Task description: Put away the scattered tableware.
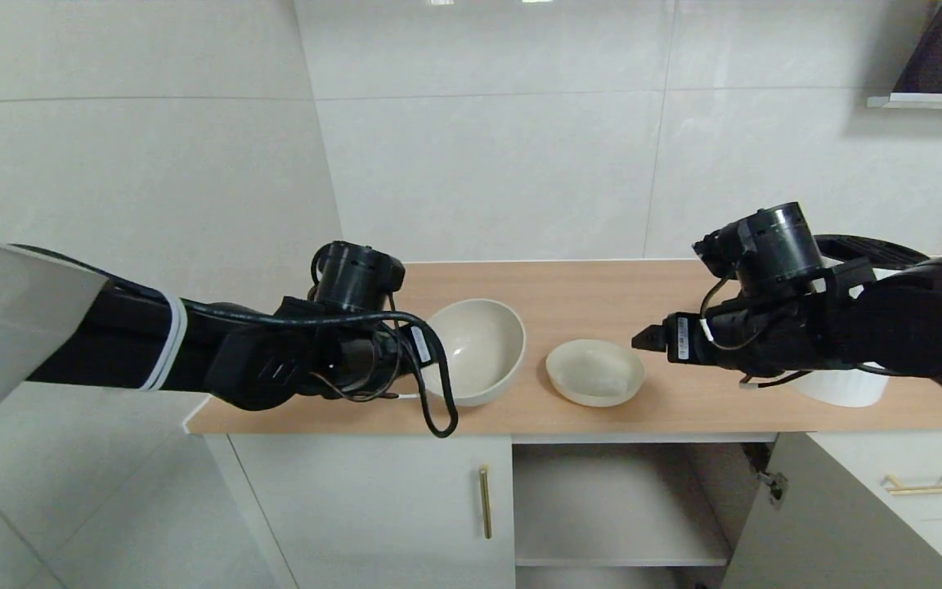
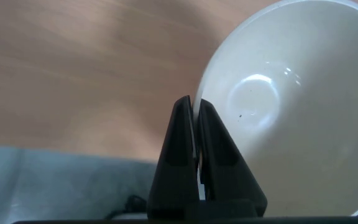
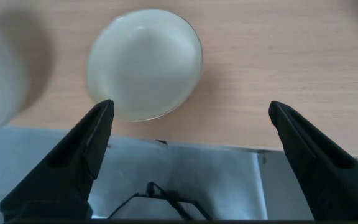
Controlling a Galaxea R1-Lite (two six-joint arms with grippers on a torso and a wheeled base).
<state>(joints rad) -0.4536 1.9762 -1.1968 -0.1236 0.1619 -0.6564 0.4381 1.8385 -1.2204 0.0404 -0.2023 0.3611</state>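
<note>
Left gripper [image 2: 195, 104], jaws pinching large bowl [image 1: 475, 348] rim; right gripper [image 3: 190, 109], jaws wide near small bowl [image 1: 595, 372]. Pickup underway; next, likely lift toward open cabinet [image 1: 618, 507].

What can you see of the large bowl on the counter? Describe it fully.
The large bowl is round, deep and cream-white, glossy like glazed ceramic, and empty. It sits tilted near the front edge of the wooden counter. The left gripper is shut on its rim. The smaller dish lies beside it, not touching.
</note>
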